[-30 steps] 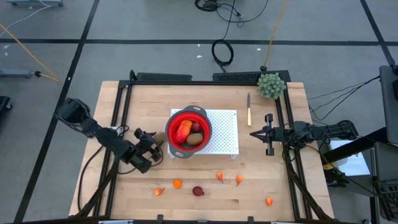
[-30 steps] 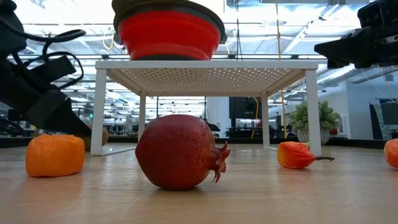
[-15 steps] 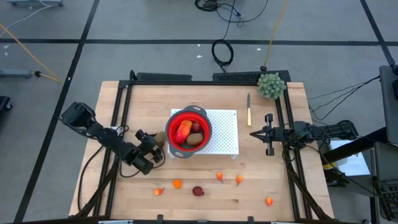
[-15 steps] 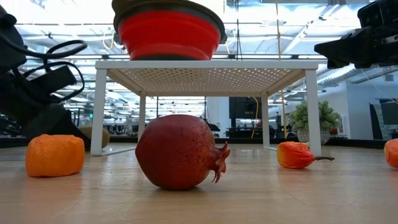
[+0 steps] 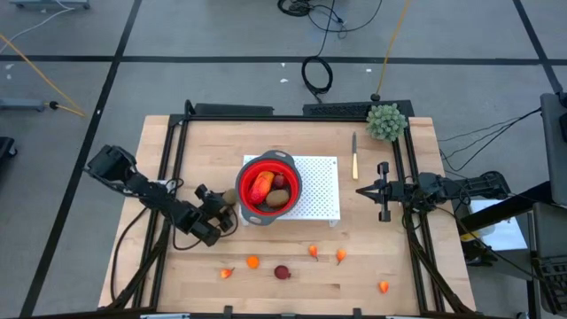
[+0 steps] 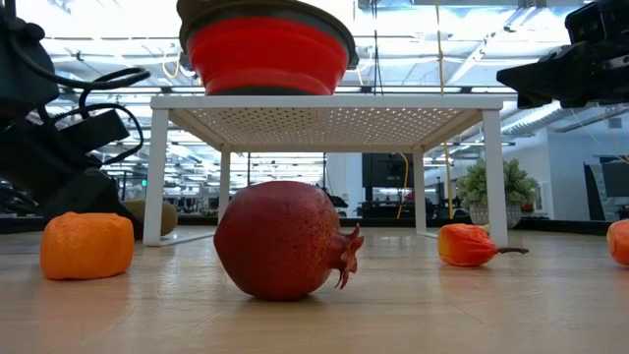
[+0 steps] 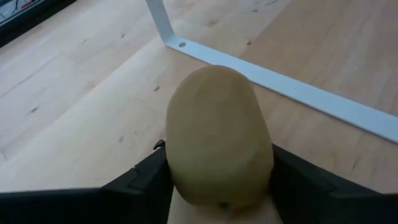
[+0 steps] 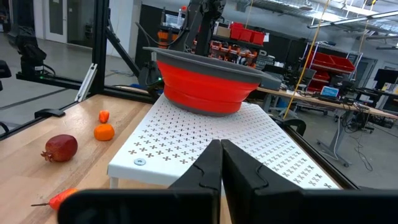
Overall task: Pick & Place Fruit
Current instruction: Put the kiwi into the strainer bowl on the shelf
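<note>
A brown kiwi-like oval (image 7: 214,118) lies on the table just left of the white perforated rack (image 5: 321,188); it also shows in the high view (image 5: 229,197) and the low view (image 6: 159,216). My left gripper (image 5: 220,207) (image 7: 217,177) is low at the table and shut on this kiwi. The red bowl (image 5: 268,187) on the rack holds a red-orange oblong (image 5: 260,184), a dark red ball (image 5: 280,182) and another kiwi (image 5: 277,198). My right gripper (image 5: 361,190) (image 8: 220,163) waits shut, in the air right of the rack. My left gripper pinches the kiwi between its two fingers (image 7: 146,180), one on each long flank (image 7: 177,155) of the oval. The fingers come slanting down from the table's left, lying along the kiwi. In the low view its underside (image 6: 157,232) looks to be on the tabletop.
A dark red pomegranate (image 5: 282,272) and small orange pieces (image 5: 252,261) (image 5: 226,273) (image 5: 313,251) (image 5: 340,256) (image 5: 383,286) lie near the table's near edge. A green bushy ball (image 5: 386,121) and a wooden-handled knife (image 5: 354,155) sit at the far right.
My left arm has come down a little, closing its gripper on the kiwi beside the rack. In the low view the gripper has sunk lower and the kiwi shows more fully.
</note>
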